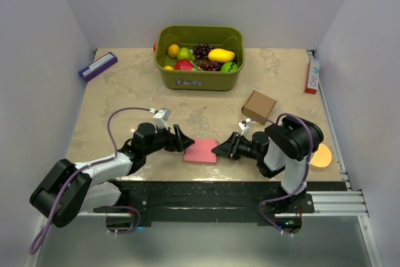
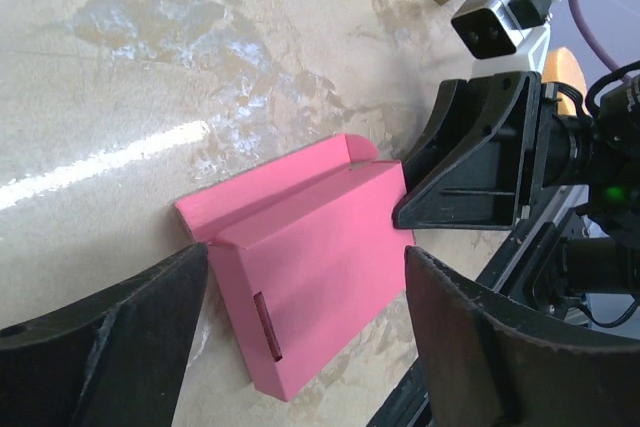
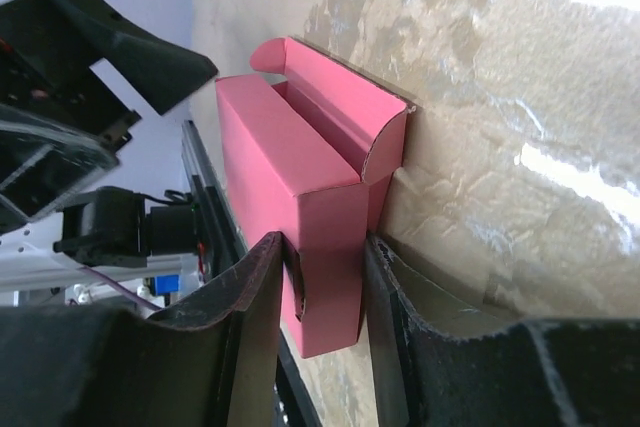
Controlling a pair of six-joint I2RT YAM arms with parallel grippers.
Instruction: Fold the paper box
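Note:
The paper box (image 1: 200, 151) is a slim pink box lying flat near the table's front edge, between the two arms. In the left wrist view the box (image 2: 330, 227) has a flap standing open along its far side and a slot in its near end. My left gripper (image 1: 187, 143) is open, its jaws (image 2: 305, 267) wide apart to either side of the box's left end. My right gripper (image 1: 217, 150) is shut on the box's right end, and in the right wrist view both fingers (image 3: 250, 327) press on the box (image 3: 290, 157).
A green bin (image 1: 200, 78) of toy fruit stands at the back centre. A small brown cardboard box (image 1: 259, 105) lies behind the right arm. A purple box (image 1: 97, 65) is at the back left, a red-white box (image 1: 311, 75) at the right edge, and an orange disc (image 1: 321, 156) by the right arm.

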